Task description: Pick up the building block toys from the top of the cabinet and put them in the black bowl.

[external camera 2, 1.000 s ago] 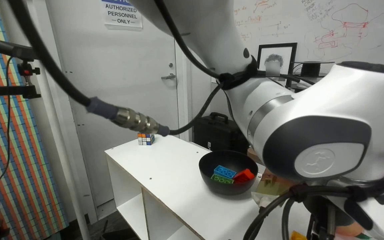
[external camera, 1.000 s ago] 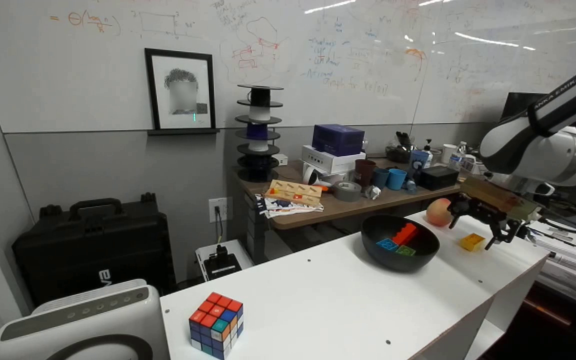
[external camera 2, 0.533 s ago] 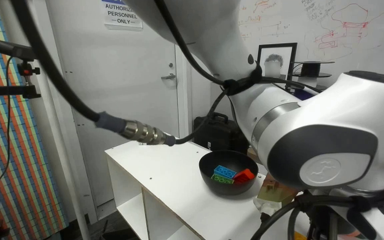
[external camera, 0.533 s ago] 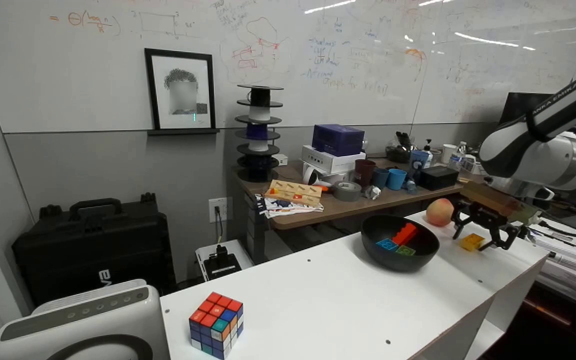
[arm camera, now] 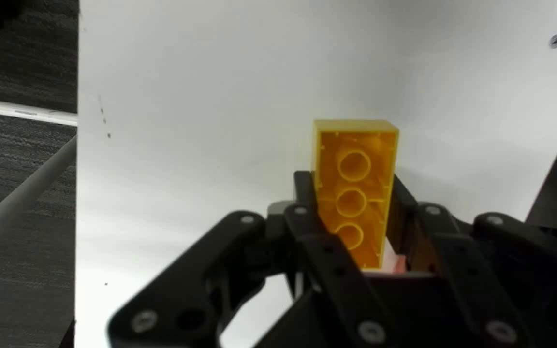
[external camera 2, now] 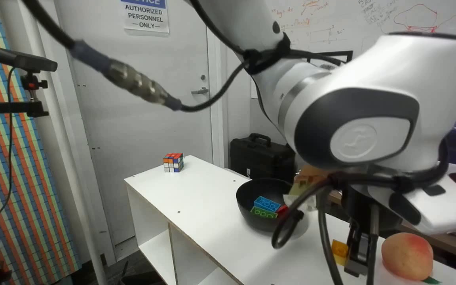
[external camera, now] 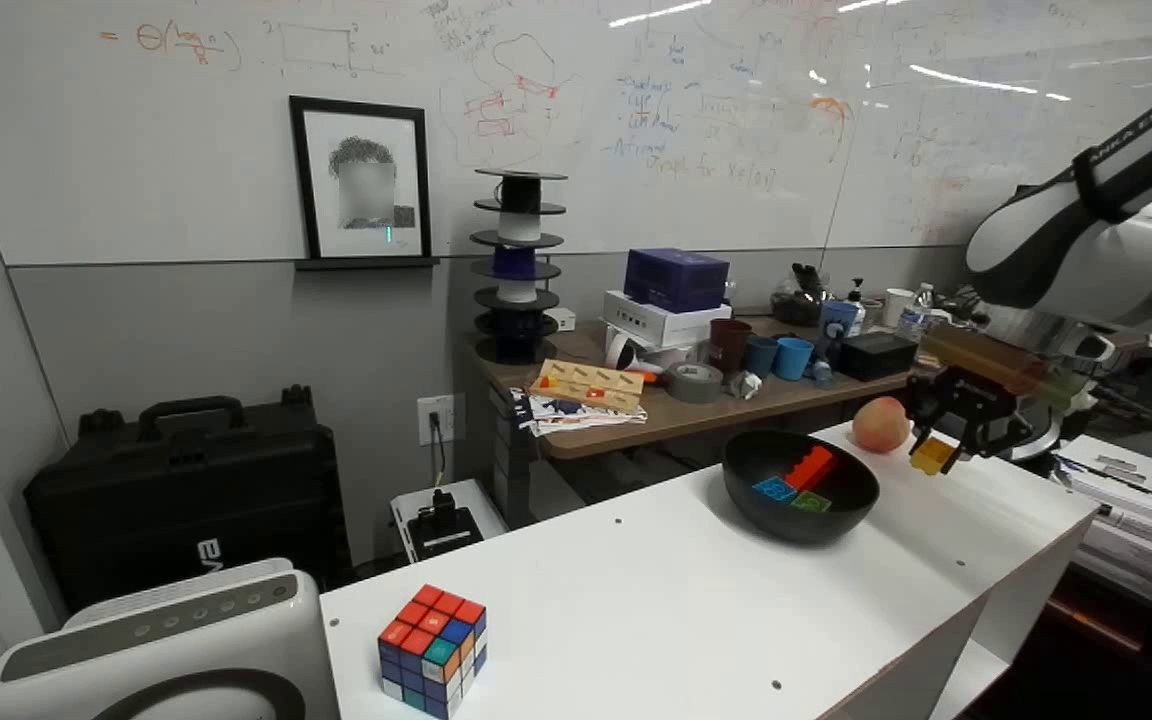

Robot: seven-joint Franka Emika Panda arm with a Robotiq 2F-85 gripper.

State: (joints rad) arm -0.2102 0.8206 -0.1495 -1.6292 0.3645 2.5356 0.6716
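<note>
Between my fingers (arm camera: 304, 191) I hold the yellow block (arm camera: 356, 193) clear of the white tabletop (external camera: 636, 590); they are closed on its long sides, parted only by its width, and its hollow face shows in my wrist view. Near the block, the bowl (external camera: 781, 522) stands on the tabletop with the blue block (external camera: 774, 489), green block (external camera: 812, 501) and red block (external camera: 811, 468) lying inside. I see the peach (external camera 2: 407, 255) on the tabletop near the fingers, and the cube (external camera: 433, 650) well apart from the bowl.
</note>
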